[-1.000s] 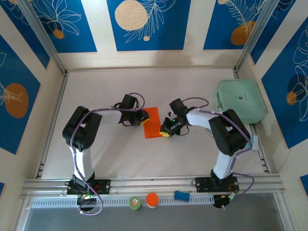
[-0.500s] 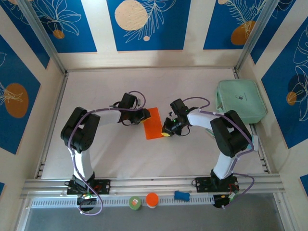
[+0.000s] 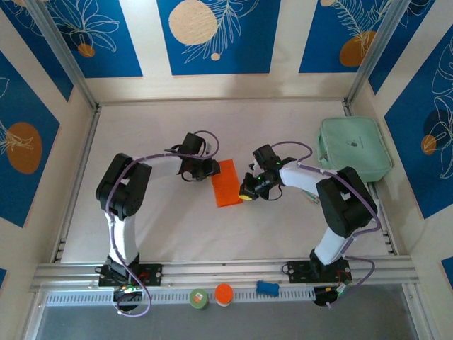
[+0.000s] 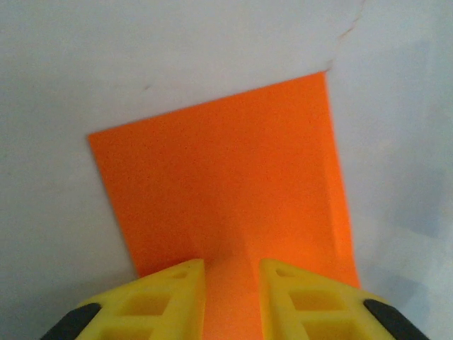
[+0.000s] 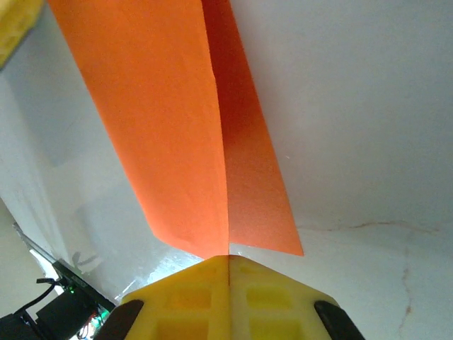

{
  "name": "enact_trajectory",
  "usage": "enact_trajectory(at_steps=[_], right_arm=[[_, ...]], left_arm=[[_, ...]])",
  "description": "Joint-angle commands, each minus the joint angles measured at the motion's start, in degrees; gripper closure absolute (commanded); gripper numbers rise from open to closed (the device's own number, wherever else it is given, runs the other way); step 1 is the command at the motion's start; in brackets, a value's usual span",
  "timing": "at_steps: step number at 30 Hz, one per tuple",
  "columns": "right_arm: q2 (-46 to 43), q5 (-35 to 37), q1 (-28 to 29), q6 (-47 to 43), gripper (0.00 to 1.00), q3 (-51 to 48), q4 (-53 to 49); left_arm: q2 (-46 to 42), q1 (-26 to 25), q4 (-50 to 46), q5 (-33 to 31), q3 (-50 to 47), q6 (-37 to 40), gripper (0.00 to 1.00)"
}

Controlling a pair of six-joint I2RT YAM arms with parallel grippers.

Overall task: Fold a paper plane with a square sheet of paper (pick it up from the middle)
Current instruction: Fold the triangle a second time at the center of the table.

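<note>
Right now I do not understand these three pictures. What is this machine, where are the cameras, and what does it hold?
This is a robot: a left arm and a right arm bolted at the near edge of the table. The wide picture comes from a camera above and behind them; the two close ones from wrist cameras. On it lies an orange sheet of paper, folded over, with a mint-green case at the right. The right arm's fingers are shut on the paper's edge. The left arm's fingers stand apart, with the paper's other edge between them.
</note>
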Motion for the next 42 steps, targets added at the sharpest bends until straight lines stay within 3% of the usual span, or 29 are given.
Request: enact_trajectory(at_steps=[1, 11, 22, 42], right_arm=[[-0.8, -3.4, 1.2, -1.7, 1.00, 2.5, 1.0], [5.6, -4.7, 4.2, -1.0, 1.00, 8.9, 5.1], [11.4, -1.2, 5.3, 4.0, 1.00, 11.9, 10.4], [15.1, 1.9, 6.5, 3.7, 1.00, 14.5, 9.7]], left_arm=[[1.8, 0.3, -2.6, -0.5, 1.3, 1.8, 0.74], [2.2, 0.2, -1.5, 0.0, 0.2, 1.1, 0.76], [2.1, 0.2, -1.6, -0.8, -0.4, 0.2, 0.82], [2.1, 0.3, -1.8, -1.1, -0.9, -0.8, 0.84]])
